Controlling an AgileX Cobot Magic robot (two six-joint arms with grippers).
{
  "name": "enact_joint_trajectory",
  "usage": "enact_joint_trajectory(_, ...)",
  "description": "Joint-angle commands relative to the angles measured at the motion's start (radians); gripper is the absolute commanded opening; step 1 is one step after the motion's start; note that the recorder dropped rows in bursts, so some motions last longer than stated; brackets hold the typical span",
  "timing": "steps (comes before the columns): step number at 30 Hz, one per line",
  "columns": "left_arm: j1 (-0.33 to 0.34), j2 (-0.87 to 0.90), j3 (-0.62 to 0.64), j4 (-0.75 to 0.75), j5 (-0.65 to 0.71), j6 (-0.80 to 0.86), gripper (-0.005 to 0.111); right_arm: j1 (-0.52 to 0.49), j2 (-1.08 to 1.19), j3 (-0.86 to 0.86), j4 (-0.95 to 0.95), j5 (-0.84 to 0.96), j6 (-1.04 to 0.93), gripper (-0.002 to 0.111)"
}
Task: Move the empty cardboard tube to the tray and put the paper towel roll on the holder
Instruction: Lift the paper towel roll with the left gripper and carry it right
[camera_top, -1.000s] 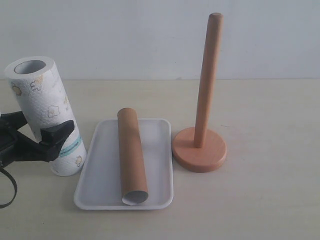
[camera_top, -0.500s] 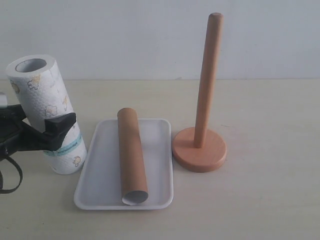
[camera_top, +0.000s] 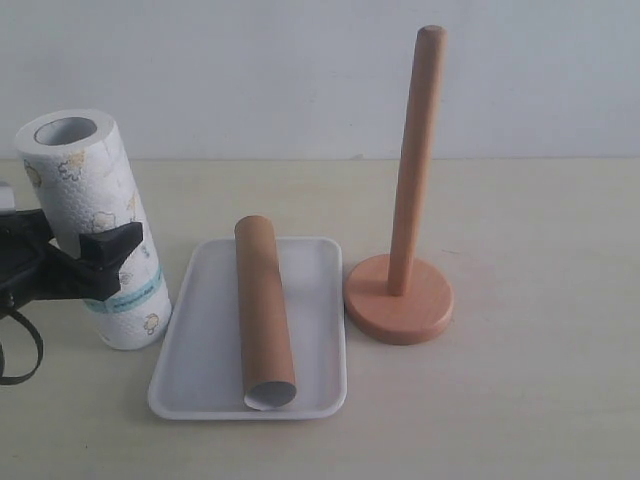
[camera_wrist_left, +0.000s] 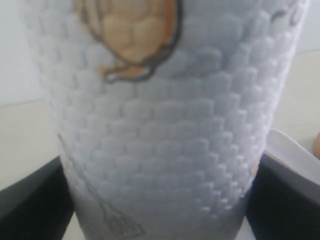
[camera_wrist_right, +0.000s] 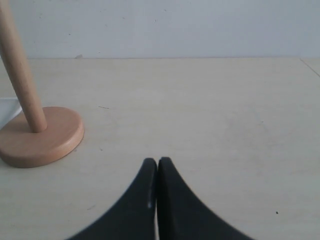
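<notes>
My left gripper (camera_top: 85, 255) is sitting around the standing roll (camera_top: 85, 190), left of the tray (camera_top: 200, 330); squeezing or not, I cannot tell. The tube (camera_top: 262, 310) is lying in the tray. My right gripper (camera_wrist_right: 158, 167) is pressing together.

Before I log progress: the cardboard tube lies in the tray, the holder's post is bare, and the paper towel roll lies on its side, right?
No: the paper towel roll stands on end, per the exterior view. The rest holds: cardboard tube in tray, holder bare.
</notes>
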Motion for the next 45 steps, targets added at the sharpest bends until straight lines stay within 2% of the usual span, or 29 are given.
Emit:
enact_joint_trajectory(1,0.000,-0.087,-0.005,0.004,-0.014,-0.044,0.004,-0.004,-0.005,-0.001,-0.002,-0.008,-0.004,0.000)
enact_joint_trajectory(10,0.000,-0.308,-0.018,0.021,0.093,-0.151,0.004,-0.004,-0.005,-0.001,-0.002,-0.008,-0.004,0.000)
enact_joint_trajectory(14,0.000,-0.415,-0.073,0.097,0.212,-0.266,0.004,-0.004,-0.005,-0.001,-0.002,-0.008,-0.004,0.000)
enact_joint_trajectory(22,0.000,-0.592,-0.217,0.287,0.349,-0.544,0.004,-0.004,-0.005,-0.001,-0.002,-0.008,-0.004,0.000)
enact_joint_trajectory(27,0.000,-0.653,-0.283,0.300,0.277,-0.644,0.004,-0.004,-0.005,-0.001,-0.002,-0.008,-0.004,0.000)
enact_joint_trajectory(33,0.000,-0.660,-0.373,0.389,0.122,-0.788,0.004,-0.004,-0.005,-0.001,-0.002,-0.008,-0.004,0.000)
enact_joint_trajectory(42,0.000,-0.658,-0.492,0.504,0.134,-0.884,0.004,-0.004,-0.005,-0.001,-0.002,-0.008,-0.004,0.000)
enact_joint_trajectory(45,-0.030,-0.658,-0.514,0.527,0.166,-0.902,0.004,-0.004,-0.005,-0.001,-0.002,-0.008,-0.004,0.000)
